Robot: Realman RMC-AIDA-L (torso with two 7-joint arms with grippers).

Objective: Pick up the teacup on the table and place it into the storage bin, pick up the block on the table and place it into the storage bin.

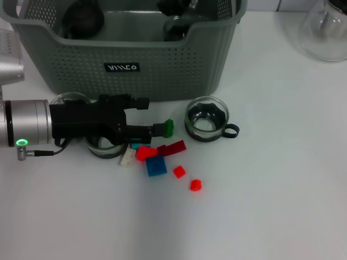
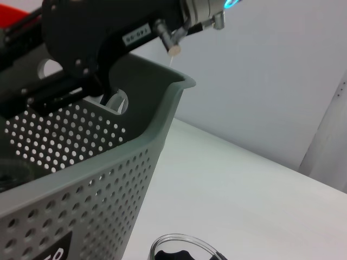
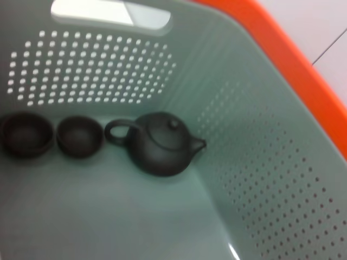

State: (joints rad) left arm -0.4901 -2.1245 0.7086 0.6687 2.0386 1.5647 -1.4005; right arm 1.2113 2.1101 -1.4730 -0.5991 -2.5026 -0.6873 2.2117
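The storage bin (image 1: 162,59) is a grey-green perforated basket at the back of the table, also in the left wrist view (image 2: 108,179). A glass teacup (image 1: 206,119) with a black handle stands in front of it. My left gripper (image 1: 154,115) reaches in from the left, low over the table. It is open, and its nearer finger's tip is above a green block (image 1: 169,128). A second glass teacup (image 1: 103,147) sits partly under that gripper. My right gripper (image 1: 179,13) hangs over the bin's inside, mostly cut off.
Red (image 1: 145,153), blue (image 1: 156,166), dark red (image 1: 174,147) and white (image 1: 128,157) blocks lie near the left gripper. A third glass cup (image 1: 70,99) stands by the bin's front. Inside the bin lies a dark teapot (image 3: 160,143) with two dark cups. A clear flask (image 1: 328,30) stands far right.
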